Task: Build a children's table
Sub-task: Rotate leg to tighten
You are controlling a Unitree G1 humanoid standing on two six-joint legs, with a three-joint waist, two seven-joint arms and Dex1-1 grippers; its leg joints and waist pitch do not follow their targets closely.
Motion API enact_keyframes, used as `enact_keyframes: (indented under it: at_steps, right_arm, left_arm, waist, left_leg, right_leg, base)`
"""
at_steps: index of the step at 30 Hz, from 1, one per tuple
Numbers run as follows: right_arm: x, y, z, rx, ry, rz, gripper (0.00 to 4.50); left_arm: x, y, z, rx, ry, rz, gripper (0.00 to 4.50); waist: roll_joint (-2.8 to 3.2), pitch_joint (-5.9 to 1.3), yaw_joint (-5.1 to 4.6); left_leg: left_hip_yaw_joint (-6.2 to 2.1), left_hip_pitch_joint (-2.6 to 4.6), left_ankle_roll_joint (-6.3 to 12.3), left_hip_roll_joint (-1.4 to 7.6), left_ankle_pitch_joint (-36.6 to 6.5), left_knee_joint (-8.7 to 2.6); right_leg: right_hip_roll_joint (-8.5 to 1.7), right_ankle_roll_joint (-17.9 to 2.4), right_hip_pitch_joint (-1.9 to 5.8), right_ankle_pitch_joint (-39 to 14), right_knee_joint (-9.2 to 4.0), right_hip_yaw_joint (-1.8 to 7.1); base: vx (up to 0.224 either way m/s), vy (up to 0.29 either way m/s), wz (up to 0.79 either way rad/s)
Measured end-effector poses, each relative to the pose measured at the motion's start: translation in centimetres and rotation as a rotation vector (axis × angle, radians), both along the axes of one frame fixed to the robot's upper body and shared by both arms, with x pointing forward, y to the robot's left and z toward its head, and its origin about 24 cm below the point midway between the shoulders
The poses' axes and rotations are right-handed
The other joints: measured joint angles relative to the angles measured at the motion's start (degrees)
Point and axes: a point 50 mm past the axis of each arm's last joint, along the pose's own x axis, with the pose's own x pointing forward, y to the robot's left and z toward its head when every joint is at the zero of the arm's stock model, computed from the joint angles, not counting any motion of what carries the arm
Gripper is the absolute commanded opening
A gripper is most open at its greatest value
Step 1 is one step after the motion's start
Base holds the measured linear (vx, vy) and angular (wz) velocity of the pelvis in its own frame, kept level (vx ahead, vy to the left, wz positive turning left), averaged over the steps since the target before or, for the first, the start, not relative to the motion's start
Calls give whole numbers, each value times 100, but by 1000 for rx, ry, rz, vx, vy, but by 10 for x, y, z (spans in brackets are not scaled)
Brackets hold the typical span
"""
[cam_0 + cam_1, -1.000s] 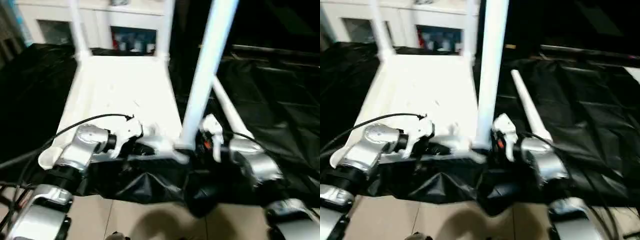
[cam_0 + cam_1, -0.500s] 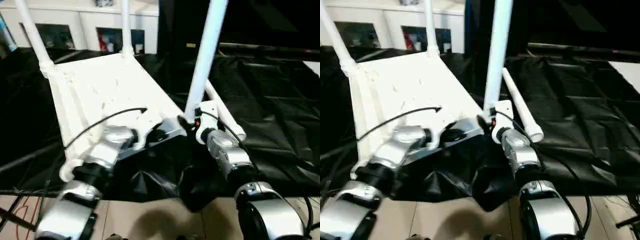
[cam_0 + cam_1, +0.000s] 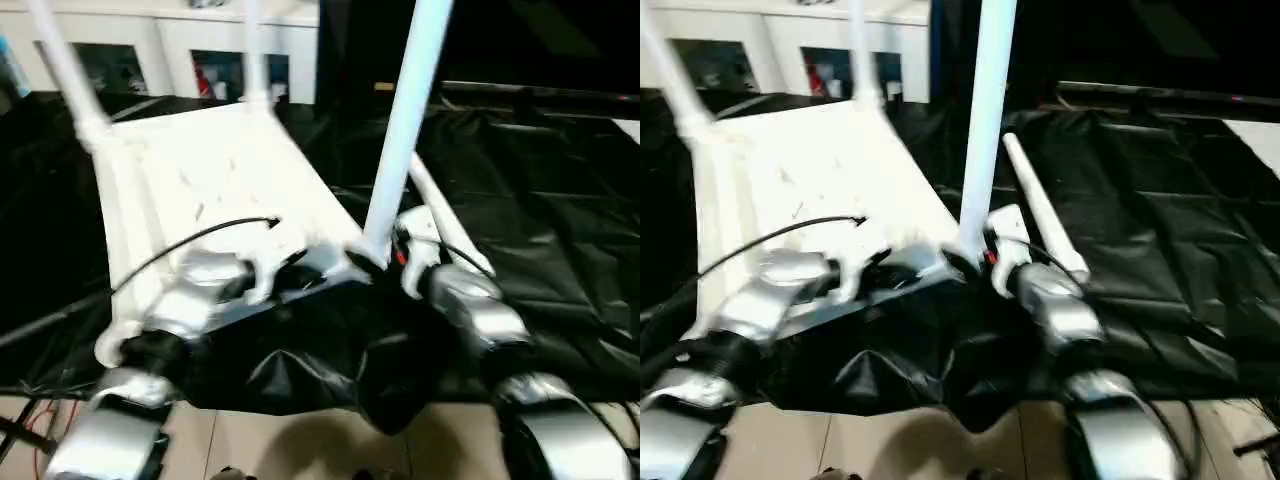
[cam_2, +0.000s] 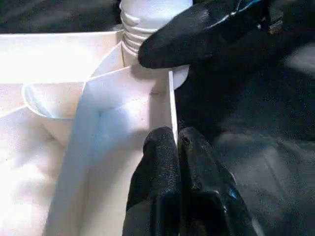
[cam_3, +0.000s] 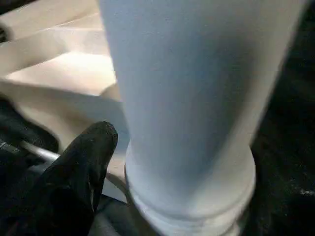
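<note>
The children's table top (image 3: 210, 170) lies upside down on black cloth, ribbed side up. Two legs (image 3: 68, 70) (image 3: 252, 50) stand in its far corners. A third leg (image 3: 408, 120) stands upright in the near right corner socket. My right gripper (image 3: 385, 252) sits at that leg's base, open, with one finger (image 5: 88, 162) just beside the tube (image 5: 197, 98). A fourth leg (image 3: 445, 225) lies on the cloth to the right. My left gripper (image 4: 174, 135) is shut on the top's thin near rim (image 4: 171, 98).
Black cloth (image 3: 540, 200) covers the work surface and hangs over its near edge above a tan floor (image 3: 300, 450). A white cabinet with glass doors (image 3: 200, 40) stands behind. A black cable (image 3: 190, 240) arcs over my left forearm.
The camera has swung, shifting the whole picture. My right gripper's fingers have spread wider around the upright leg's base. The left gripper keeps its pinch on the rim.
</note>
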Motion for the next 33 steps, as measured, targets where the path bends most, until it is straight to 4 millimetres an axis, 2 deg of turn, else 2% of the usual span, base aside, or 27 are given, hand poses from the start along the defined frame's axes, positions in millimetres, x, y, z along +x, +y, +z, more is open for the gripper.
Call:
enact_keyframes:
  at_steps: [2, 6, 9, 11, 12, 21, 25, 29, 33]
  right_arm:
    - [-7, -6, 2, -25, -9, 108, 391]
    - [-17, -13, 3, -44, 4, 235, 391]
    - [-25, -19, 4, -63, 31, 315, 366]
    - [-28, -21, 4, -70, 44, 345, 366]
    - [-29, -22, 5, -71, 48, 353, 346]
    - [-30, -20, 4, -69, 67, 354, 282]
    - [-21, -12, 0, -41, 48, 201, 276]
    - [-1, 0, -5, -22, 41, -104, 274]
    - [8, 7, -6, -12, 53, -262, 274]
  left_arm:
    - [-3, 4, 1, 1, 11, -48, 0]
    - [-7, 9, 1, 8, 33, -108, 0]
    - [-9, 12, 1, 10, 42, -151, 0]
    - [-10, 14, 0, 12, 51, -177, 0]
    - [-10, 15, 0, 15, 52, -183, 0]
    - [-10, 17, 1, 20, 64, -203, 0]
    - [-4, 16, 0, 21, 28, -112, 0]
    - [4, 2, -4, -1, -8, 36, 0]
    - [8, -10, -5, -2, -25, 97, 0]
  waist:
    - [3, 2, 97]
    - [6, 4, 208]
    - [5, 4, 236]
    - [5, 4, 243]
    - [5, 4, 243]
    - [7, 3, 240]
    - [-1, -1, 188]
    - [-5, 1, -5]
    - [-5, 0, -95]
  left_leg:
    - [6, -2, 0, 2, -1, -2]
    - [13, 3, -1, 4, -1, 1]
    - [18, 4, -1, 6, 0, 2]
    - [19, 6, -1, 6, 0, 2]
    - [19, 6, -1, 6, 0, 2]
    - [18, 6, -2, 6, 0, 2]
    - [17, 14, -3, 8, 1, 4]
    - [-1, 15, -5, 6, 2, 25]
    - [-4, 20, -5, 4, 2, 25]
  right_leg:
    - [0, 0, -1, -4, -1, 0]
    - [-1, -1, 3, -3, 1, 5]
    - [-1, 3, 13, -5, 1, 10]
    - [-1, 5, 21, -6, 1, 14]
    - [-2, 7, 22, -7, 1, 14]
    - [-2, 29, 29, -21, 2, 14]
    - [-2, 30, 29, -21, 8, 14]
    - [-2, 34, 21, -23, -3, 3]
    - [-2, 34, 23, -23, -10, 3]
  base:
    - [0, 0, 0]
    - [0, 0, 0]
    - [0, 0, 0]
    - [0, 0, 0]
    - [0, 0, 0]
    - [0, 0, 0]
    - [0, 0, 0]
    - [0, 0, 0]
    - [0, 0, 0]
